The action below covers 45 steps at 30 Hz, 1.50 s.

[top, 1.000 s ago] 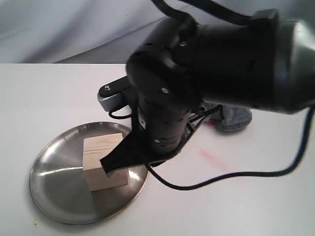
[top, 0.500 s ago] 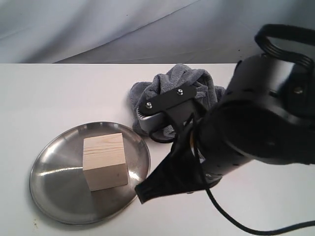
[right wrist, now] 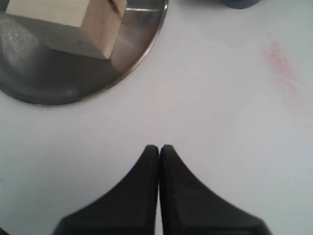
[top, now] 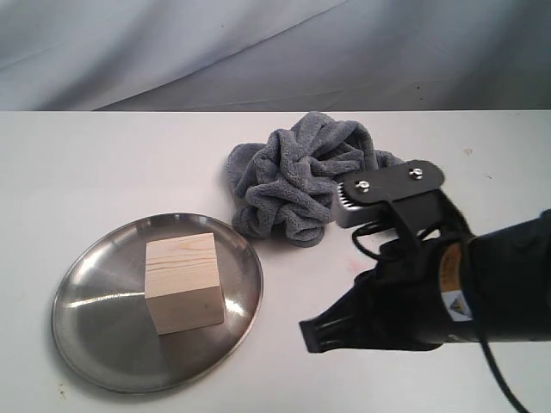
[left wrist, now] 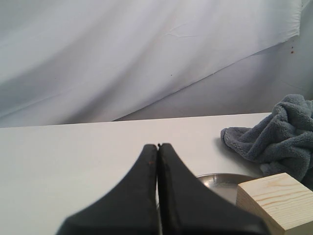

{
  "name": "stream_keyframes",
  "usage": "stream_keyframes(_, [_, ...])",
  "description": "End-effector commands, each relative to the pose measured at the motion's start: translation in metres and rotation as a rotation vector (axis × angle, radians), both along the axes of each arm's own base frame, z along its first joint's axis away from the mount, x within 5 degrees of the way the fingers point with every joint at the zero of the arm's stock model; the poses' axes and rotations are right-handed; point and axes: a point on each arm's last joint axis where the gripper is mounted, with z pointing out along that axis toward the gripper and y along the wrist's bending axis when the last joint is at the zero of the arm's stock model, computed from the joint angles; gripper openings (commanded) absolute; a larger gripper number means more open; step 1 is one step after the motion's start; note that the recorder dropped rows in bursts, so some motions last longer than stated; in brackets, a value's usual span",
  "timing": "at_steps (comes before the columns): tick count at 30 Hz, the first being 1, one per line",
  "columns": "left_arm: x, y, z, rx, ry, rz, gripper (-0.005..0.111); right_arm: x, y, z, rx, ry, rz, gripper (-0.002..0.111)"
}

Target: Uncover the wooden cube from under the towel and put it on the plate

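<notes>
The wooden cube (top: 183, 282) sits on the plate (top: 90, 344), a little right of its middle, with one flat face down. The plate lies at the near left of the desk (top: 86, 163). The towel (top: 297, 185) is bunched in a heap further back, just beside the far right rim of the plate; I cannot tell if they touch.

The exterior view shows only the right arm, low over the near right of the desk, with the right tool (right wrist: 159, 148) pointing to the left towards the plate but apart from it. Its wrist view shows the two fingers pressed together with nothing between them, above bare desk, and also a faint pink mark (right wrist: 281, 63) on the surface. The left tool (left wrist: 157, 147) appears only in its own view: fingers together too, holding nothing, with the cube and the towel in front of it.

Wide bare desk lies left of and behind the plate, up to the far edge where the pale backdrop cloth (top: 172, 52) begins.
</notes>
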Motion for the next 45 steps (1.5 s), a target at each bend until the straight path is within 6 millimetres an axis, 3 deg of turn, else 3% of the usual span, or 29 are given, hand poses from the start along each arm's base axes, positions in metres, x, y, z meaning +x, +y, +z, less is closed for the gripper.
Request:
stream_keyframes(1, [0.000, 0.000, -0.001, -0.005, -0.002, -0.005, 0.000, 0.005, -0.027, 0.000, 0.033, -0.021, -0.074, 0.000])
stream_keyframes(16, [0.000, 0.000, -0.001, -0.005, -0.002, -0.005, 0.000, 0.005, -0.087, -0.001, 0.126, -0.088, -0.269, 0.000])
stream_keyframes(32, [0.000, 0.000, -0.001, -0.005, -0.002, -0.005, 0.000, -0.025, -0.144, -0.014, 0.267, -0.284, -0.441, 0.000])
stream_keyframes(45, [0.000, 0.000, -0.001, -0.005, -0.002, -0.005, 0.000, -0.048, -0.163, -0.024, 0.356, -0.546, -0.445, 0.000])
